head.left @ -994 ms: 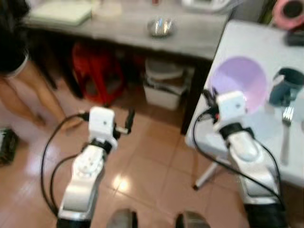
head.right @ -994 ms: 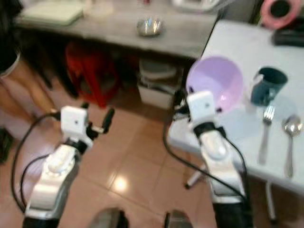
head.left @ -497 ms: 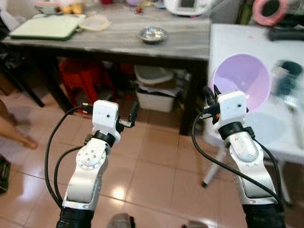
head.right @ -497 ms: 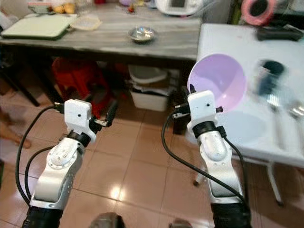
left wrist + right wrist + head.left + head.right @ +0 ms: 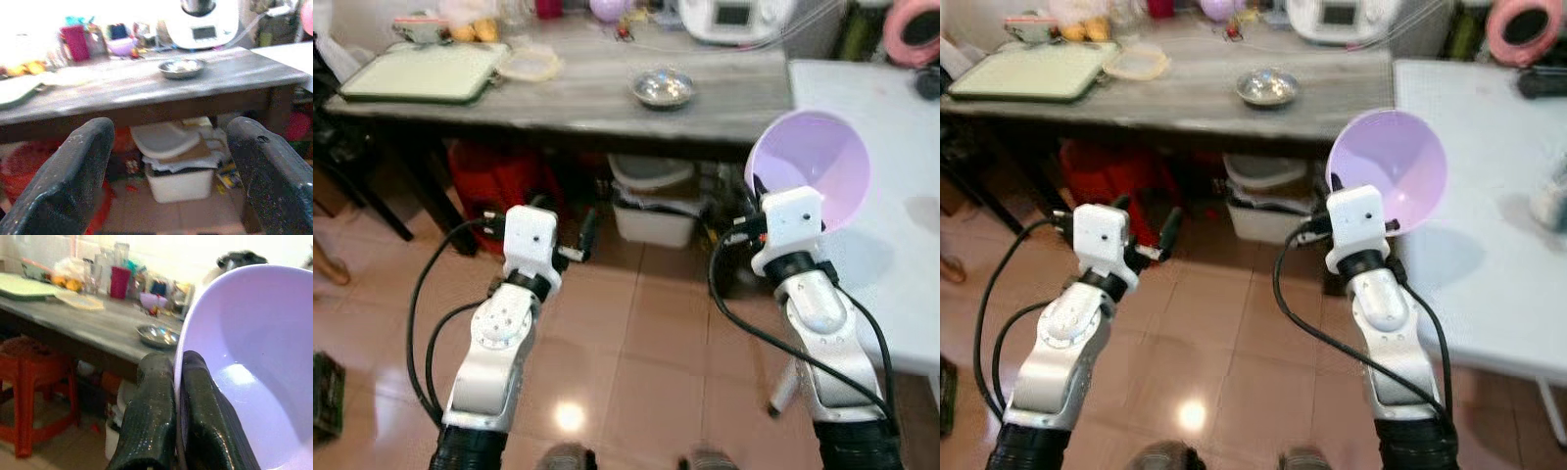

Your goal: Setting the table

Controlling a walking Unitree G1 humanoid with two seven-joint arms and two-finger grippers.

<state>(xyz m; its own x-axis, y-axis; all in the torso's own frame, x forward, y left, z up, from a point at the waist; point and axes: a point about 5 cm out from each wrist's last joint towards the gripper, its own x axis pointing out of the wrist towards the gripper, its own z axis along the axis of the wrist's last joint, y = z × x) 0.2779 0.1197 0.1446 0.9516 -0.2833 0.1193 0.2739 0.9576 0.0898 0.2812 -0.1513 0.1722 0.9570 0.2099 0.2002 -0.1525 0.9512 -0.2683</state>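
Here, on my far left, a pale green tray lies on the long grey wooden table, with a clear lid just beside it. Under that end of the table stands a red stool. My left pincer hangs over the tiled floor in front of the table, its two black fingers spread wide apart and gripping nothing; between them I see the table edge and a white bin stuffed with papers underneath.

Further along the grey table sits a small metal bowl, and behind it, at the back, a white kitchen machine and a dark pink cup among blurred clutter.

My right pincer is raised beside the corner where the grey table meets the white table. Its two fingers are pressed close together, pinching the rim of a lilac bowl, one finger outside the wall and one inside. The bowl is tipped up on its edge, its hollow facing towards me, held in the air above the near corner of the white table, and its shadow falls on the tabletop.

At the far right, a pink ring-shaped thing lies at the back of the white table.
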